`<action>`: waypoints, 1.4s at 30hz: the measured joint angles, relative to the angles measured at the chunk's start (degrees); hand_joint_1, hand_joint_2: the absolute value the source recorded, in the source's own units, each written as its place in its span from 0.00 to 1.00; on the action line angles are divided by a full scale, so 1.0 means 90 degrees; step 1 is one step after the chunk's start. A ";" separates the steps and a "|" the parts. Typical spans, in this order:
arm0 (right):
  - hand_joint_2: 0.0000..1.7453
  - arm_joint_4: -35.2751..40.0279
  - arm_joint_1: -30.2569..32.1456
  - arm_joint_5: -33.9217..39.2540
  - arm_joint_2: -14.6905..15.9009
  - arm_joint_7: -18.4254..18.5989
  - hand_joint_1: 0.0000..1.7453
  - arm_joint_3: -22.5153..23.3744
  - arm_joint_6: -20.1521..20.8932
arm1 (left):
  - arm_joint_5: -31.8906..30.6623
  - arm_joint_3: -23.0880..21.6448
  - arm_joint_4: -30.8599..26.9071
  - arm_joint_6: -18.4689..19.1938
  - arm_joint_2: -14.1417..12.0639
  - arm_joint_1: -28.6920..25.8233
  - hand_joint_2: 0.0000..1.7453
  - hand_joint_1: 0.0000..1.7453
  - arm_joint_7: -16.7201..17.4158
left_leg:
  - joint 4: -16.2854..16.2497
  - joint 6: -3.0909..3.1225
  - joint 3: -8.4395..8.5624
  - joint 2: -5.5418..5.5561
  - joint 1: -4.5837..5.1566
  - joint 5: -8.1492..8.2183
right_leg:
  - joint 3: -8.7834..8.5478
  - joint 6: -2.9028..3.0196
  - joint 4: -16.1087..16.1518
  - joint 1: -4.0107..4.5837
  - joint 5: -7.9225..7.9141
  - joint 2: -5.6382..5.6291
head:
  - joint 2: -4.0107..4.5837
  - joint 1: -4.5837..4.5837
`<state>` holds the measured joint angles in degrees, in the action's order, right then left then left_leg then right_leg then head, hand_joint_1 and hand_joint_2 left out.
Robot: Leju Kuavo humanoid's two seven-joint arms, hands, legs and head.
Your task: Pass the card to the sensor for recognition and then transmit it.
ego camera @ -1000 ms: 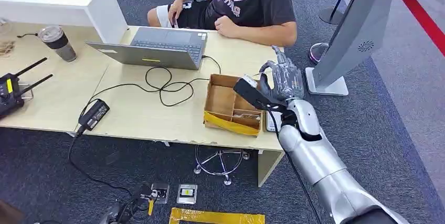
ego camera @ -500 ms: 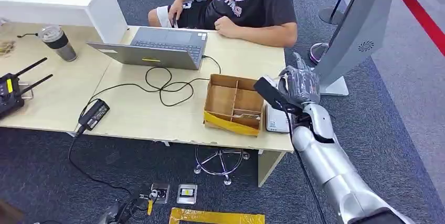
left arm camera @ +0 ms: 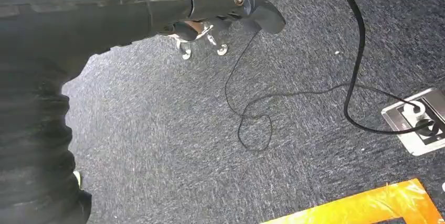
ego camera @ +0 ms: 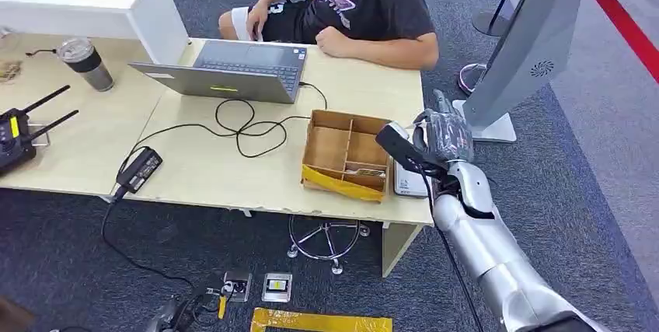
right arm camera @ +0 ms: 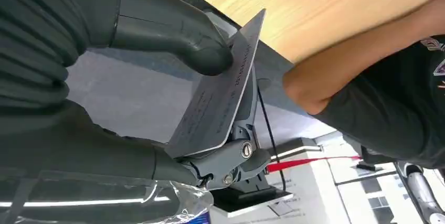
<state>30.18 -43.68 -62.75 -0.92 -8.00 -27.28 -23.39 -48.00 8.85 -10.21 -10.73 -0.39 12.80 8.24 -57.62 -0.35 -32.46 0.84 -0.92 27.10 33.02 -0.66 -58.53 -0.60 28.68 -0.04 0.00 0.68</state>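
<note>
Plainly the card has been picked up and the scanning step is in hand: over the right end of the table (ego camera: 233,169), the right hand (ego camera: 444,134) hangs above the white sensor (ego camera: 407,179) that lies flat on the tabletop just beside the cardboard box (ego camera: 346,155). The right wrist view shows the card (right arm camera: 220,95) pinched between the thick thumb and the darker fingers (right arm camera: 231,153) behind it, its grey printed face turned toward the camera. By my reading the next move calls for lowering and tilting the hand so the card's face comes flat over the sensor, and only after that for carrying it toward the person (ego camera: 365,5) seated at the far edge of the table, whose forearm rests near the laptop (ego camera: 233,70). From the head view the card itself is hidden behind the hand and the dark camera mount, so how near it sits to the sensor I cannot tell; the sensor is partly covered too. The left hand (left arm camera: 231,6) hangs over the carpet with a cable below, its fingers blurred and too cut off to say whether they are spread or curled. The print on the card is too small to read.
</note>
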 joint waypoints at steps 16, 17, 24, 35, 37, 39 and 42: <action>1.00 -0.0146 0.0339 -0.0228 -0.0228 -0.0036 1.00 -0.0029 0.0066 | -0.0002 0.0000 0.0000 0.0000 0.0002 0.0001 1.00 0.00 0.0000 | 0.0001 0.0000 0.0000 0.0000 -0.0001 0.0000 | -0.0001 0.0000 0.0000 0.0001 0.0000 0.0000 | 0.0002 0.0000; 1.00 -0.0153 0.0354 -0.0228 -0.0243 -0.0036 1.00 -0.0029 0.0066 | -0.0002 0.0000 0.0000 0.0000 0.0002 0.0001 1.00 0.00 0.0000 | 0.0001 0.0000 0.0000 0.0000 -0.0001 0.0000 | -0.0001 0.0000 0.0000 0.0001 0.0000 0.0000 | 0.0000 0.0002; 1.00 -0.0248 0.0447 -0.0228 -0.0311 -0.0029 1.00 -0.0029 0.0063 | 0.0005 0.0000 0.0000 0.0000 0.0000 -0.0004 1.00 0.00 0.0000 | 0.0000 0.0000 0.0000 0.0001 0.0000 0.0000 | -0.0001 0.0000 0.0000 0.0000 0.0000 0.0001 | 0.0002 0.0002; 1.00 -0.0391 0.0485 -0.0058 -0.0284 0.0085 1.00 -0.0012 -0.0097 | -0.0002 0.0000 0.0000 -0.0002 0.0000 -0.0004 1.00 0.00 0.0002 | 0.0000 0.0000 0.0001 0.0000 0.0000 0.0000 | 0.0000 0.0000 0.0000 0.0000 0.0000 0.0000 | 0.0000 0.0002; 1.00 -0.0393 0.0464 -0.0022 -0.0262 0.0087 1.00 -0.0002 -0.0102 | -0.0005 0.0000 0.0000 -0.0002 0.0000 -0.0004 1.00 0.00 0.0002 | 0.0000 0.0000 0.0001 0.0000 0.0000 0.0000 | -0.0001 0.0000 0.0000 0.0000 0.0000 0.0000 | 0.0002 0.0002; 1.00 -0.0393 0.0443 -0.0002 -0.0238 0.0090 1.00 -0.0002 -0.0104 | -0.0007 0.0000 0.0000 -0.0002 0.0000 -0.0003 1.00 0.00 0.0000 | 0.0000 0.0000 0.0001 0.0000 0.0000 0.0000 | -0.0001 0.0000 0.0000 0.0000 0.0000 0.0000 | 0.0000 0.0002; 1.00 -0.0403 0.0412 0.0022 -0.0204 0.0121 1.00 0.0005 -0.0121 | -0.0007 0.0000 0.0000 -0.0002 0.0000 -0.0004 1.00 0.00 0.0000 | 0.0000 0.0000 0.0001 0.0000 0.0000 0.0000 | 0.0000 0.0000 0.0000 0.0000 0.0000 0.0000 | 0.0000 0.0002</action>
<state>26.56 -39.97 -62.55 -2.75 -6.91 -27.23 -24.48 -48.06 8.85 -10.21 -10.75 -0.39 12.76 8.24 -57.62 -0.35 -32.45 0.84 -0.93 27.10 33.01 -0.66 -58.53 -0.59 28.68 -0.04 0.00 0.70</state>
